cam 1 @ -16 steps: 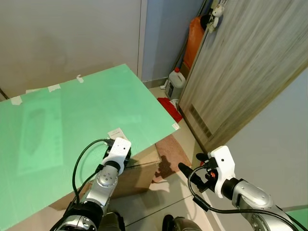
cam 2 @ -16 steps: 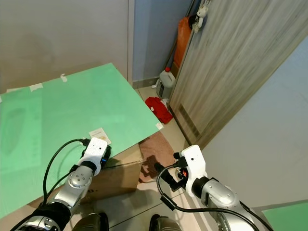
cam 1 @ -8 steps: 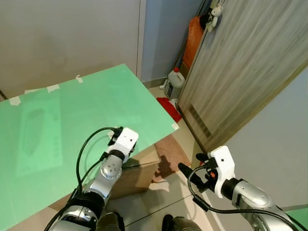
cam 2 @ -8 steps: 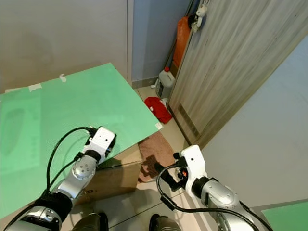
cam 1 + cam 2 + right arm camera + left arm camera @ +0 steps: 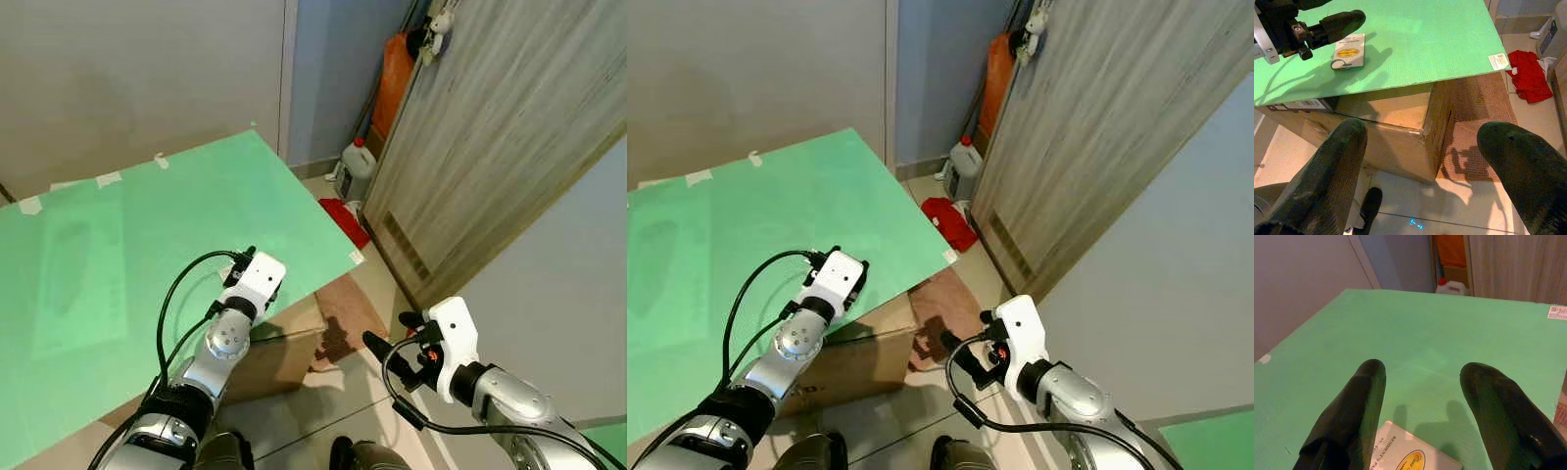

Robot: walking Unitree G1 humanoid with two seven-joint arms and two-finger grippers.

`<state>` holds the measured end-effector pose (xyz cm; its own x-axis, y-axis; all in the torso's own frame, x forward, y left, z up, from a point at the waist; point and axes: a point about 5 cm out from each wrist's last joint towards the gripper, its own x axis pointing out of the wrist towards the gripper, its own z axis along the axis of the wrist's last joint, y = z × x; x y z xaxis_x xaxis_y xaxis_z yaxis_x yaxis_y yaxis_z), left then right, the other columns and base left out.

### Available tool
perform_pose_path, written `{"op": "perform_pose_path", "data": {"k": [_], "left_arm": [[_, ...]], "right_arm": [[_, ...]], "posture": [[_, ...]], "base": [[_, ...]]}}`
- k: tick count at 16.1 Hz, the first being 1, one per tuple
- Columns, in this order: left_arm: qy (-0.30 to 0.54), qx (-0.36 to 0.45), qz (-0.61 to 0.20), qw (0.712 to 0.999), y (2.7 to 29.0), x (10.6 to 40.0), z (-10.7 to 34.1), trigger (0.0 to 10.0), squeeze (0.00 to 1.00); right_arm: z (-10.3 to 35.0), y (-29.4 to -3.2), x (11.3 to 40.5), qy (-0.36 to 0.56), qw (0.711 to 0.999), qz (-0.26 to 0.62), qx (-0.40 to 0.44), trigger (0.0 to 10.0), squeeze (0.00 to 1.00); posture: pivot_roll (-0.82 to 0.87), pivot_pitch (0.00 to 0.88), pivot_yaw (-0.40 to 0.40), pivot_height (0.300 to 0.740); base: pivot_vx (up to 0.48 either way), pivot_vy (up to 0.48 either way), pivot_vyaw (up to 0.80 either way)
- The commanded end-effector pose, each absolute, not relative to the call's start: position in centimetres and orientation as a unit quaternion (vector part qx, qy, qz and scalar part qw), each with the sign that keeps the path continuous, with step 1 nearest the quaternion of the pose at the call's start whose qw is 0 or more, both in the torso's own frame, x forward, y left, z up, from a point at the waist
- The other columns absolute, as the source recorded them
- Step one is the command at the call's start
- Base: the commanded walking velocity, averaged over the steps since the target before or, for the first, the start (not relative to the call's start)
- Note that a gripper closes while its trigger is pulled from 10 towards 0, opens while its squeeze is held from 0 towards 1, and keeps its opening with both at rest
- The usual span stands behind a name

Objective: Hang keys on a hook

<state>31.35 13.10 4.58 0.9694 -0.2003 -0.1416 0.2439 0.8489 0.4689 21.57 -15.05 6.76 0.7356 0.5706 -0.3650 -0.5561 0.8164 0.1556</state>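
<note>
Over the last second the left gripper has pushed forward across the green corrugated desk and now hangs just above the white key tag with its metal ring, jaws spread wide and empty. The tag lies flat near the desk's near edge, directly under the black fingers. This looks like the approach to a pickup. The right gripper idles over the floor, jaws wide.
</note>
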Motion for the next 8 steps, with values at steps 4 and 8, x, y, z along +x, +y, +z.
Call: {"op": "perform_pose_path", "data": {"k": [4,8], "left_arm": [[0.029,0.231,-0.122,0.965,13.0,32.4,6.0,10.0,0.0],[0.042,0.147,-0.083,0.985,14.1,31.2,5.8,10.0,0.0]], "right_arm": [[6.7,-15.1,21.4,0.205,0.932,0.3,0.018,10.0,0.0],[6.7,-14.8,22.0,0.197,0.933,0.3,0.021,10.0,0.0]], "posture": [[-0.08,0.139,-0.105,0.74],[-0.04,0.124,-0.096,0.74]], "base": [[0.0,0.0,0.0],[0.0,0.0,0.0]]}}
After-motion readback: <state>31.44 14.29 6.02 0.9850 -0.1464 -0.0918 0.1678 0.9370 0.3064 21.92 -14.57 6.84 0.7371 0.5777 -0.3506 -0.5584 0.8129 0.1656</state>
